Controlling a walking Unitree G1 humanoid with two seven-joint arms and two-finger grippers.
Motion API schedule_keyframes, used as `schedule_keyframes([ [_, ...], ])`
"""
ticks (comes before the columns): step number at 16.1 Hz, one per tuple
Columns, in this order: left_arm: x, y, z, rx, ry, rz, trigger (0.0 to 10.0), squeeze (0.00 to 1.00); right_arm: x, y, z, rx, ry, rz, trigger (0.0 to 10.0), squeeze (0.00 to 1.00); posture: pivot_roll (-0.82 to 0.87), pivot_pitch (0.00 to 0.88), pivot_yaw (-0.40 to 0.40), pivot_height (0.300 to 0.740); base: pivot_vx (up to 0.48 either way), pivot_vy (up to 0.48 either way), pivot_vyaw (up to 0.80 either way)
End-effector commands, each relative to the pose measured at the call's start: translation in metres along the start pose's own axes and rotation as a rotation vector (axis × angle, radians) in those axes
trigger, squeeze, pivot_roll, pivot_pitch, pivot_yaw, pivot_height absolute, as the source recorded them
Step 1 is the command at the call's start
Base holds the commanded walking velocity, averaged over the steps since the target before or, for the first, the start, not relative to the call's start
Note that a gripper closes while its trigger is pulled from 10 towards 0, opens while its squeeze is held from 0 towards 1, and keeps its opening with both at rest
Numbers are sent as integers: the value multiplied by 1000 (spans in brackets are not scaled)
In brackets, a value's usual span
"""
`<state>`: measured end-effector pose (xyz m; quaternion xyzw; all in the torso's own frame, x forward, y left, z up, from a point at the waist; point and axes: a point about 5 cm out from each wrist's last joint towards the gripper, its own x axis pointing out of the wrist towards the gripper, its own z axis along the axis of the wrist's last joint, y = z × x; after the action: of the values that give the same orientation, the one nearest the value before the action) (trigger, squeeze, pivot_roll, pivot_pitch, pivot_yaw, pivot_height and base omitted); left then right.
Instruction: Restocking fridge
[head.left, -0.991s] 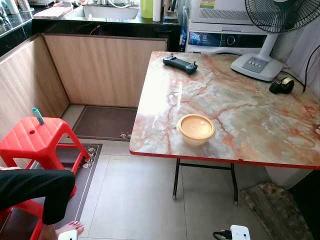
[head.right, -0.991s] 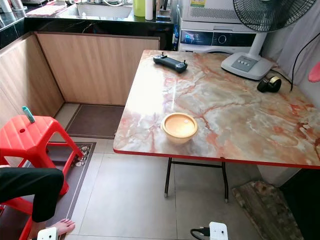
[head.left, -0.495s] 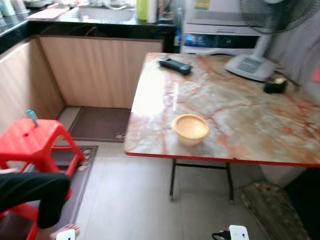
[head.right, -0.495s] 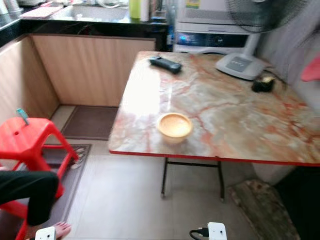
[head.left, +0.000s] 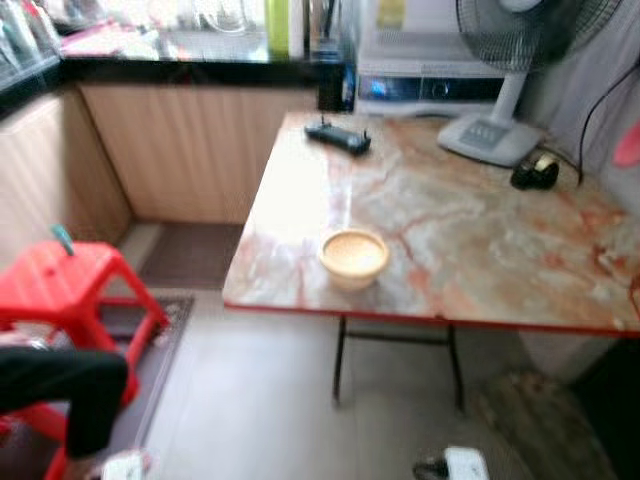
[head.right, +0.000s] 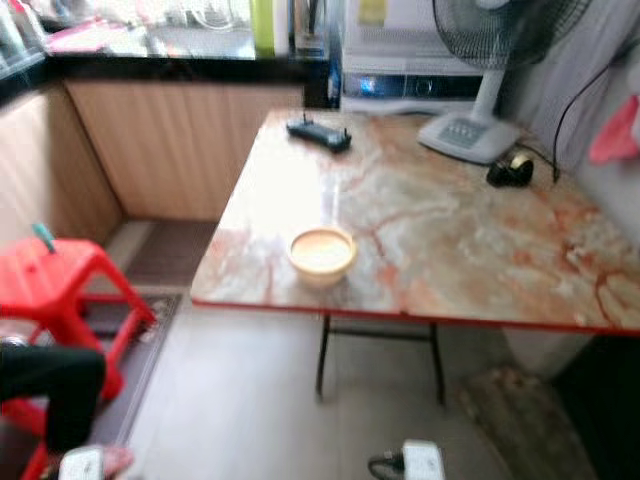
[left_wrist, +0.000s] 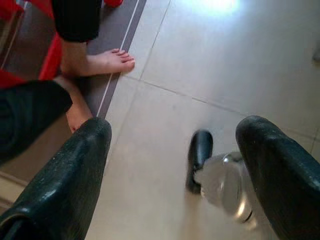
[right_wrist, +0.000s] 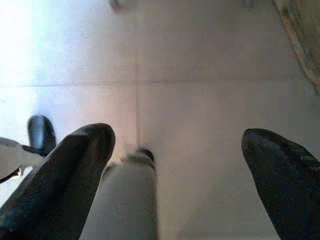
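A pale yellow lidded bowl (head.left: 353, 256) stands near the front edge of the marble-patterned table (head.left: 480, 250) with a red rim. Both arms hang low at my sides. In the left wrist view my left gripper (left_wrist: 175, 135) is open over the tiled floor, nothing between its fingers (left_wrist: 75, 170). In the right wrist view my right gripper (right_wrist: 177, 137) is open too, above bare tiles. The head views are blurred.
A black controller (head.left: 338, 137), a fan base (head.left: 490, 135) and a dark tape roll (head.left: 535, 172) lie on the table's far side. A red stool (head.left: 60, 285) and a person's leg (head.left: 60, 385) are at the left; their bare foot (left_wrist: 107, 62) is near my left gripper. A mat (head.left: 530, 420) lies under the table's right end.
The whole picture has shifted and blurred, so the camera has moved; the table now sits a little further left in it. Nothing on the table has moved.
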<state>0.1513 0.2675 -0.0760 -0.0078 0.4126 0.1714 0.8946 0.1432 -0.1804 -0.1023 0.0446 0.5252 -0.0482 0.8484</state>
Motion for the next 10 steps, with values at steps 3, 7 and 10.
schedule_keyframes([
  [3, -2, 12, 0, 17, -16, 24, 10000, 0, 1, 13, 3, 22, -16, 16, 10000, 0, 75, 0, 23, 740, 0, 0, 0],
  [7, -5, 3, 105, 119, -547, 32, 10000, 0, 1, 22, 0, 44, -12, 19, 10000, 0, 65, 0, 36, 740, 0, 0, 0],
  [10, -23, -5, 147, 148, -775, 11, 10000, 0, 1, 21, 3, 51, -30, 12, 10000, 0, 45, 0, 36, 740, 0, 0, 0],
])
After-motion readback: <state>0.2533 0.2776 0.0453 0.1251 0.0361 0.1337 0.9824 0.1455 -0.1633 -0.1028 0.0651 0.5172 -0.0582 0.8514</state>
